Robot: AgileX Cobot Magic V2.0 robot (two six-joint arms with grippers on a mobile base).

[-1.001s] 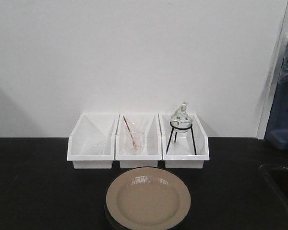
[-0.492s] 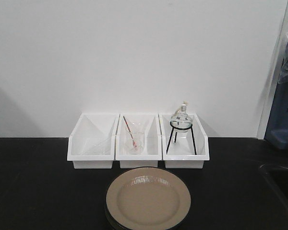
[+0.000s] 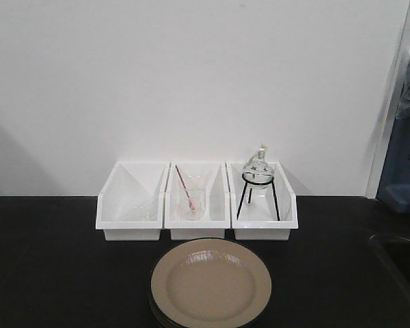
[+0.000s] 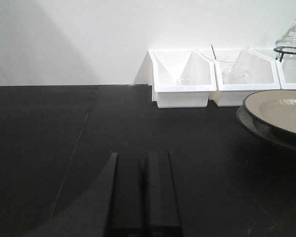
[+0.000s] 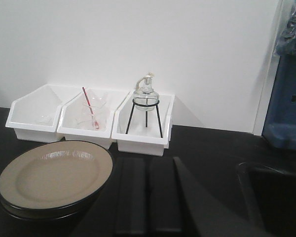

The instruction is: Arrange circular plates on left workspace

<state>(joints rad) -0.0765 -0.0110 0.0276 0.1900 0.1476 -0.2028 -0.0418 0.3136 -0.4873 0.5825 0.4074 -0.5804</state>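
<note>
- We are holding our left gripper (image 4: 140, 190) low over the bare black benchtop (image 4: 49, 148), its two dark fingers pressed together with nothing between them; it is sitting left of the plates, apart from them, and we judge that this open stretch is where the plates are meant to go.
- Our right gripper (image 5: 148, 197) is likewise hovering with its fingers closed side by side and empty, just right of the plates and left of the sunken sink (image 5: 271, 197); neither arm is touching the stack yet.
- The circular plates (image 3: 210, 283) are lying stacked at the near middle of the bench, tan face up, the dark rim of the lower one peeking out beneath the upper; we are judging that the top one needs lifting off first.
- Behind them three white bins (image 3: 197, 201) are standing in a row against the wall, touching; the left bin is holding something clear we cannot identify; the middle one is holding a glass beaker (image 3: 190, 203) with a red rod (image 3: 182, 182) leaning in it; the right one is holding a glass flask (image 3: 258, 169) perched on a black tripod stand (image 3: 257, 198).
</note>
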